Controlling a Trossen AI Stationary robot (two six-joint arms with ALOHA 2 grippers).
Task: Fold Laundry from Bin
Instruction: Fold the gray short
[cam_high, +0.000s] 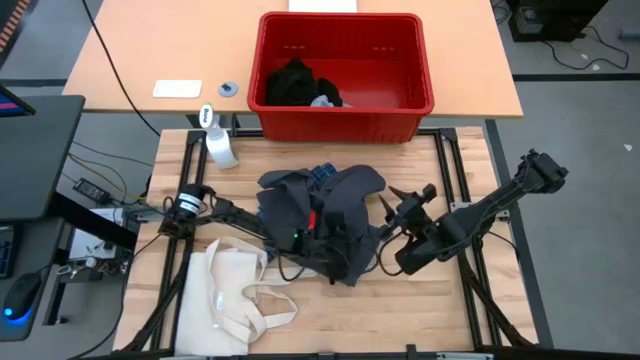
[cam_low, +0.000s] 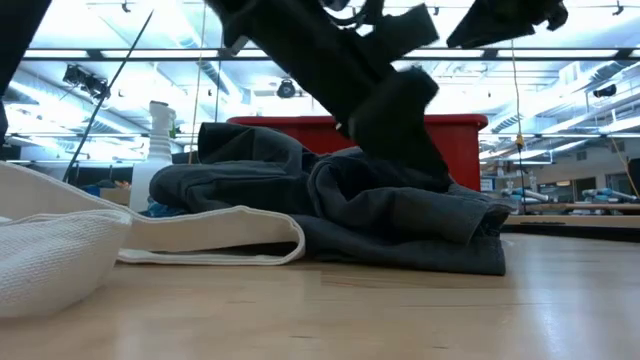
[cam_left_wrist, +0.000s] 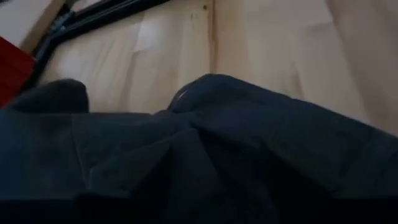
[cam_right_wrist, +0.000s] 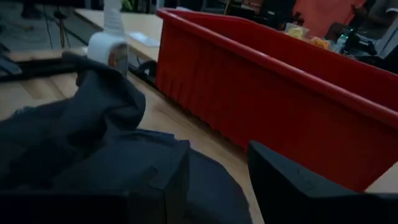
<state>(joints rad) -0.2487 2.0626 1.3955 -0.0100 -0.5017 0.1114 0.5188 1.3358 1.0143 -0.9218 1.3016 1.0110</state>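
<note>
Right gripper (cam_high: 392, 212) sits at the right edge of the dark grey garment (cam_high: 325, 220); in the right wrist view its fingers (cam_right_wrist: 298, 183) stand apart with dark cloth in view beyond them, nothing held. Left gripper (cam_high: 312, 240) is down in the middle of the pile: its jaws are parted, and the left wrist view shows dark cloth (cam_left_wrist: 217, 155) and table.

Only the high view shows inside the red bin (cam_high: 345, 115): one black piece (cam_high: 293, 82), one small light grey piece (cam_high: 322, 101). It also shows a blue plaid scrap (cam_high: 320, 172) at the pile's far edge.

Count: two arms, one bin, one spray bottle (cam_high: 219, 143), one cream tote (cam_high: 230, 295).

Pile is crumpled, long axis roughly left-right, just in front of the bin.
</note>
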